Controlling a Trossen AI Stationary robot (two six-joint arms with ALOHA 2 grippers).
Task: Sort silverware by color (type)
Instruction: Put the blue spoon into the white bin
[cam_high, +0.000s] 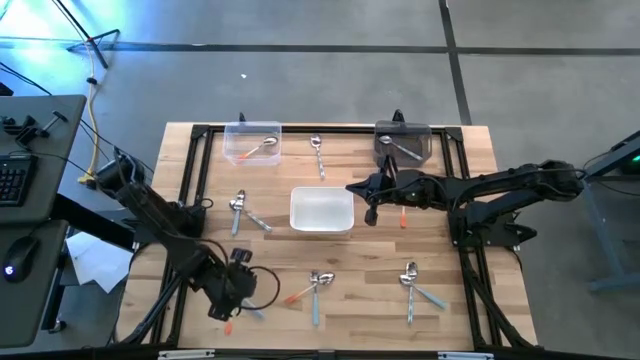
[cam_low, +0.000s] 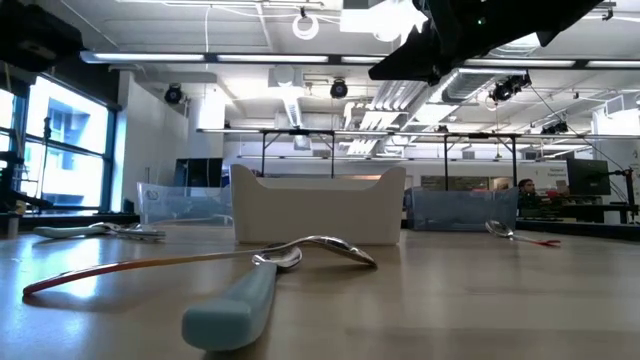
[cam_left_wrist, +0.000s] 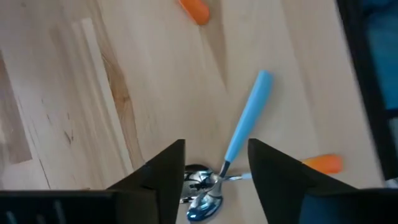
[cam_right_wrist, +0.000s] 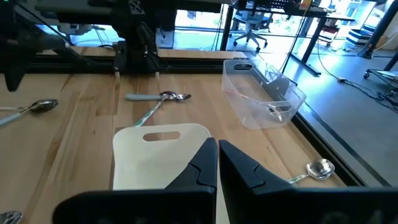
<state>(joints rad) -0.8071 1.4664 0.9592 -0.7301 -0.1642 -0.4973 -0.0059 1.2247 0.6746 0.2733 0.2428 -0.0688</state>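
Wooden table (cam_high: 350, 295): left pincer (cam_left_wrist: 214, 171) spread over blue-handled spoon (cam_left_wrist: 245, 121); right pincer (cam_right_wrist: 217, 163) pressed together.

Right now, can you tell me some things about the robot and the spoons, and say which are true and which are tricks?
1. The left gripper is open above a light blue-handled spoon. True.
2. The right gripper is wide open. False: its fingers are shut together.
3. The white bin sits in the middle of the table, between the two arms. True.
4. The clear bin at the far left is empty. False: one spoon lies in it.
5. The right gripper hangs near the white bin. True.
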